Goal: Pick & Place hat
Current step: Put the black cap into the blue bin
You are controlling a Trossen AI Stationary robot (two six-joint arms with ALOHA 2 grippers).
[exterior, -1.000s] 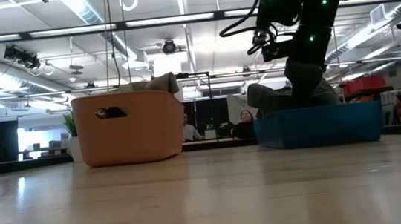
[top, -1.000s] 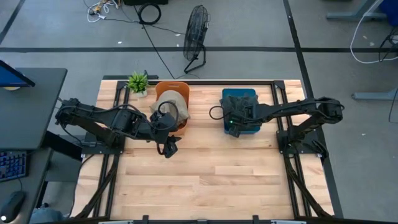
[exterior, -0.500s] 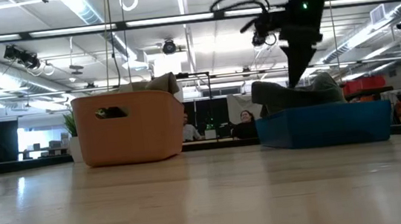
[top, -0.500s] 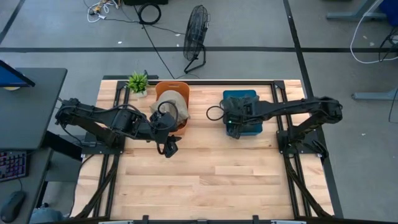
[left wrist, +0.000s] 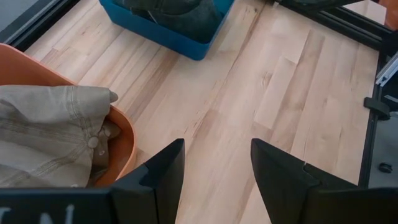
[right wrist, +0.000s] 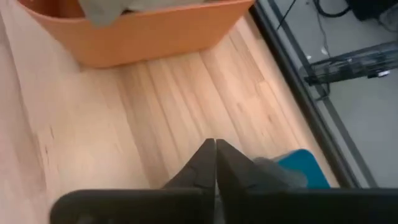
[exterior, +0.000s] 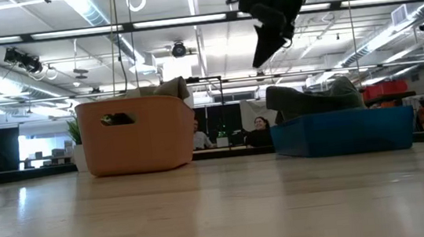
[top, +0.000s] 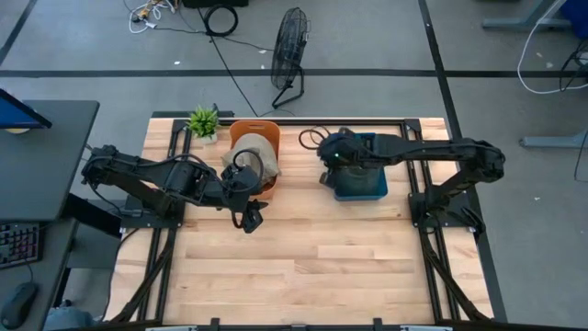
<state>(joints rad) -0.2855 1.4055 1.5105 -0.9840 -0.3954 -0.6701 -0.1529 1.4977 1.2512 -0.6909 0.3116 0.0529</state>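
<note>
Above the blue bin, the right gripper is hanging with jaws pressed together, empty, while a dark hat is lying inside; the left gripper is half open beside the orange basket.

The worktop is pale blond wood in planks, framed by black rails. An orange bin sits toward eleven o'clock, holding a khaki-beige hat with fine ribbed seams. A blue bin toward one o'clock holds a dark hat, grey-green as far as the low view lets one judge. A small green plant stands at the far left corner. Both arms are black, as are the left tool and the right tool. The floor is grey.
</note>
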